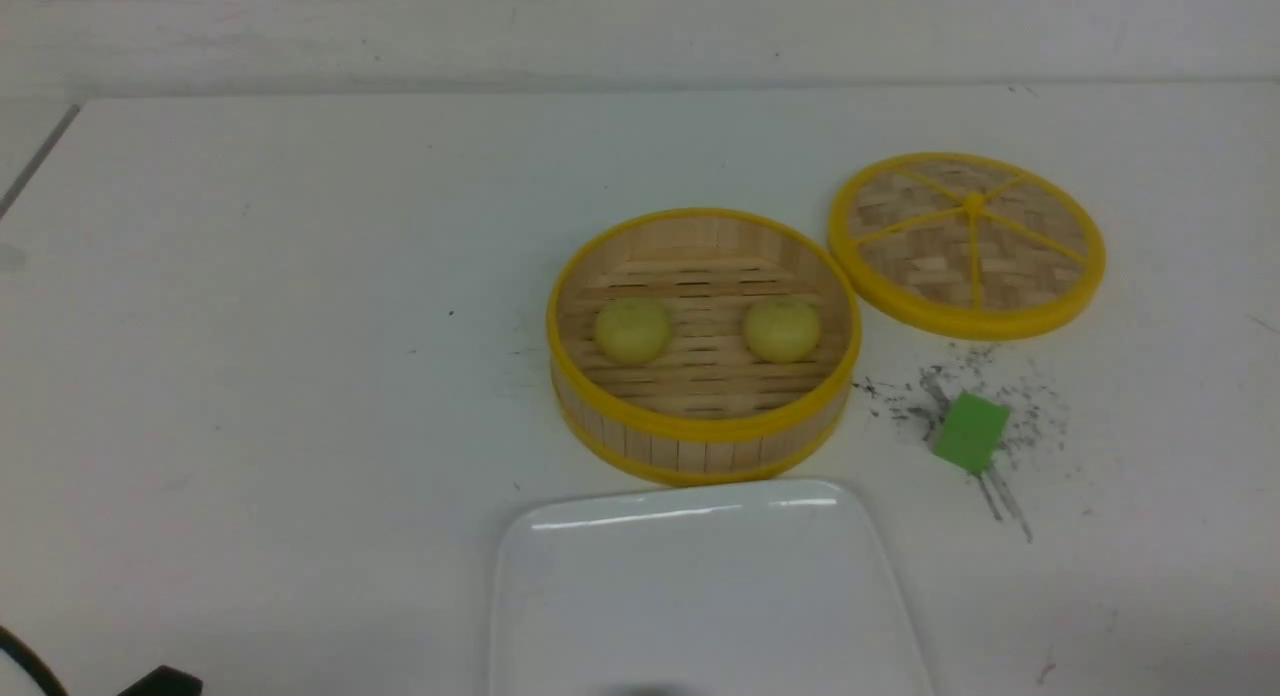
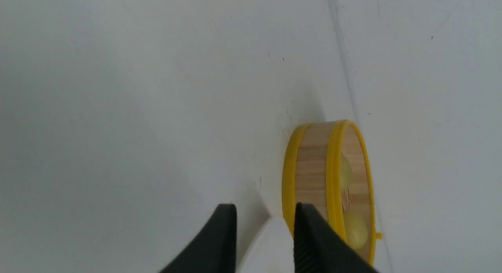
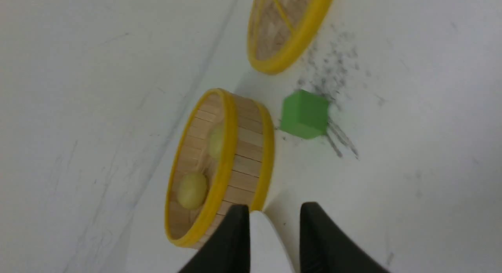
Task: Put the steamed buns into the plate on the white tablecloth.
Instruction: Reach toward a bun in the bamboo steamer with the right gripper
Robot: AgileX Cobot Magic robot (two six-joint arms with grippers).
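Two pale-yellow steamed buns (image 1: 632,330) (image 1: 782,329) sit side by side inside the open bamboo steamer (image 1: 700,446) on the white tablecloth (image 1: 300,326). The glossy white plate (image 1: 700,596) lies just in front of the steamer and holds nothing. My left gripper (image 2: 264,206) is open and empty, low near the plate's corner (image 2: 268,249), with the steamer (image 2: 311,167) and both buns (image 2: 345,173) (image 2: 356,230) beyond it. My right gripper (image 3: 274,206) is open and empty short of the plate's other corner (image 3: 262,245), with the steamer (image 3: 245,155) and buns (image 3: 192,190) (image 3: 215,141) beyond it. Neither gripper shows in the front view.
The steamer's woven lid (image 1: 967,244) lies flat to the steamer's right, also in the right wrist view (image 3: 286,30). A green cube (image 1: 970,432) (image 3: 305,114) sits on dark scuff marks in front of the lid. A dark part of the left arm (image 1: 160,681) shows at the bottom left.
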